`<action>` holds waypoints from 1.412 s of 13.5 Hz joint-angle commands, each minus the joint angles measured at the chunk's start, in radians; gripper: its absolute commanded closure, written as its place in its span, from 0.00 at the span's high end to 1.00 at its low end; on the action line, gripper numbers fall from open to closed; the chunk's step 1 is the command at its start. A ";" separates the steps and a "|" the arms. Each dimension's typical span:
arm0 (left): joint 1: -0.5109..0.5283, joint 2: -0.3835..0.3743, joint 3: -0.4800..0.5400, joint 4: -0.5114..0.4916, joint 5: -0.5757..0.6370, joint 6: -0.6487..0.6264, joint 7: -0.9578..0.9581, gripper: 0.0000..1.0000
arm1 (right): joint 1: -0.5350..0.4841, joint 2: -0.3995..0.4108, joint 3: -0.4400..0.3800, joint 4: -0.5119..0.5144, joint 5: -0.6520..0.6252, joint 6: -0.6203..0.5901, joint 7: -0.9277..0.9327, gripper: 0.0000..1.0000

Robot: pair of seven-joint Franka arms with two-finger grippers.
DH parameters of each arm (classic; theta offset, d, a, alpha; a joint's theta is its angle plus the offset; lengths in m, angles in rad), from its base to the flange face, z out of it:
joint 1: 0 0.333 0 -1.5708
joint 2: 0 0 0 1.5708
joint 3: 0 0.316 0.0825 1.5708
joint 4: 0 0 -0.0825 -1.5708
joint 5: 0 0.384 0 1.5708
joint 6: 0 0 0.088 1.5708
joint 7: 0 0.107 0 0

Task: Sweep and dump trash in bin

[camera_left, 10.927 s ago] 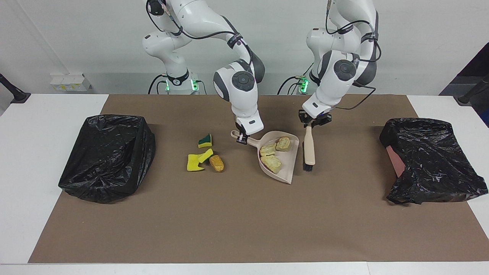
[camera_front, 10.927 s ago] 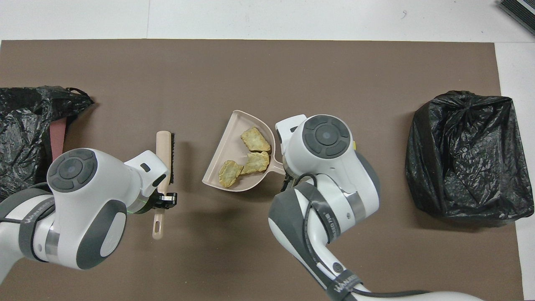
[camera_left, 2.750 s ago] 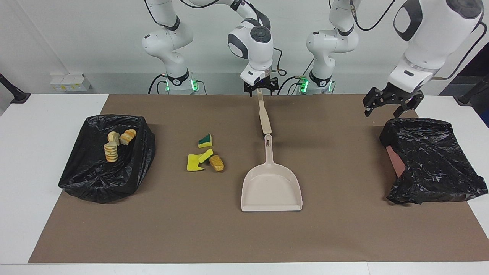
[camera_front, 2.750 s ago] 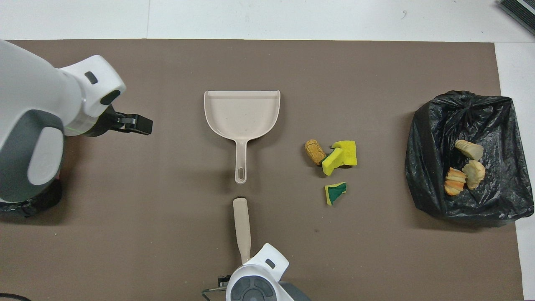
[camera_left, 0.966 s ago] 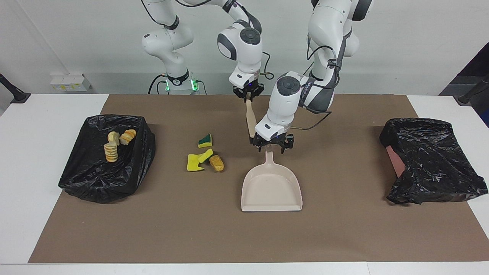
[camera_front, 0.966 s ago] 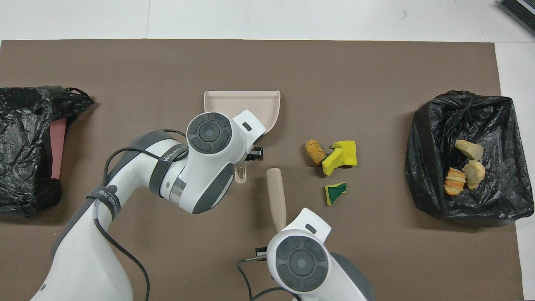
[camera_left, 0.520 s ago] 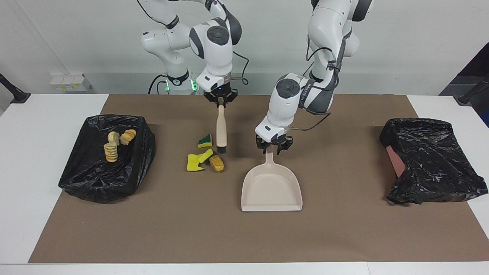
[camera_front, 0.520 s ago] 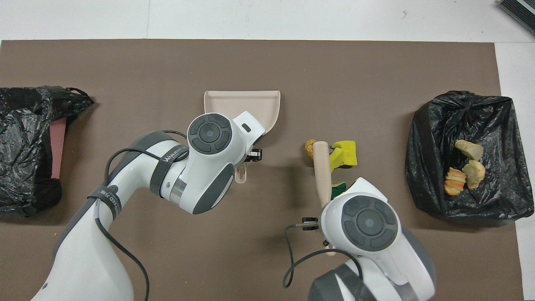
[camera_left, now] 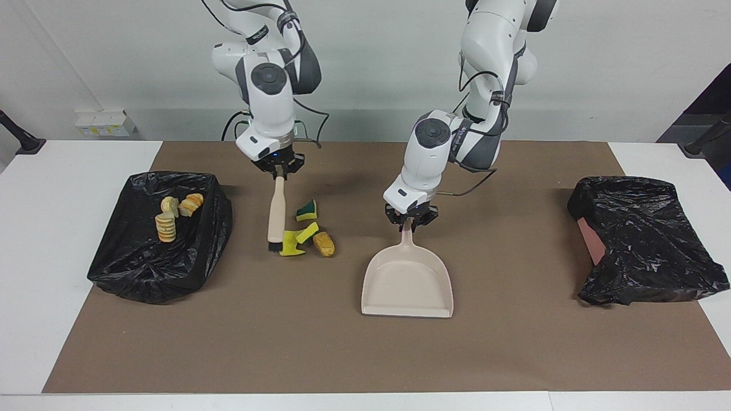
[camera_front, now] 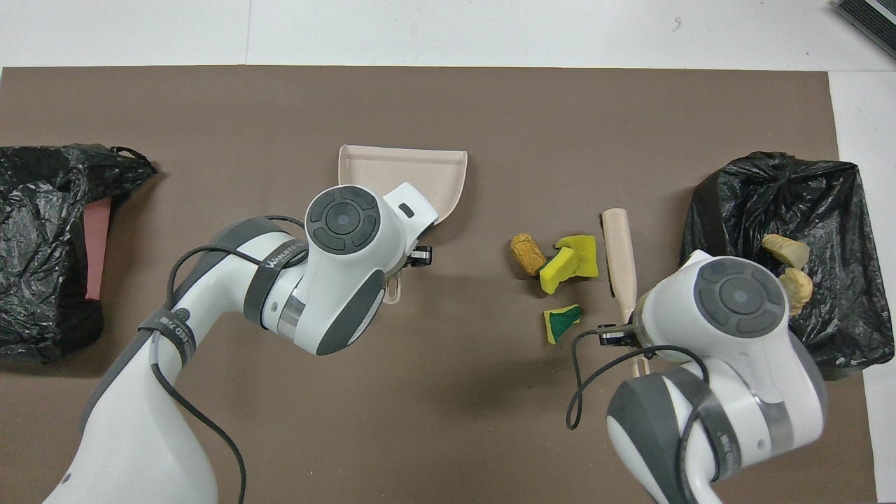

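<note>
**Brush set beside scraps, pan waiting**

Sweeping could scatter the trash (camera_left: 305, 231) mid-table: the right gripper (camera_left: 279, 169) clamps the brush (camera_left: 276, 214), and the dustpan (camera_left: 408, 279), gripped by the left gripper (camera_left: 410, 221), stands apart. The bin (camera_left: 200, 251) at the right arm's edge holds three pale chunks (camera_left: 174, 212).

The sponge scraps (camera_left: 305, 233) are grouped between the brush (camera_left: 276, 217) and the dustpan (camera_left: 408, 282). The brush is set between the scraps and the bin (camera_left: 143, 274) at the right arm's end, in which three chunks (camera_left: 171, 217) are lying. A second bag (camera_left: 645, 240) is placed at the left arm's end.
</note>
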 commanded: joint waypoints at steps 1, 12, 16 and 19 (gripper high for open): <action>0.038 -0.053 0.006 -0.017 0.010 0.002 0.114 0.00 | -0.053 0.039 0.015 -0.007 -0.070 0.016 -0.082 0.00; 0.124 -0.103 0.004 -0.028 0.010 -0.165 0.769 0.00 | -0.028 0.088 0.021 -0.013 0.065 0.028 -0.064 0.00; 0.124 -0.148 0.004 -0.114 0.010 -0.157 1.113 0.00 | -0.022 0.105 0.021 -0.015 0.116 0.030 -0.052 0.00; 0.109 -0.187 0.003 -0.172 0.011 -0.151 1.276 0.00 | 0.016 0.128 0.023 -0.013 0.119 0.046 -0.033 0.00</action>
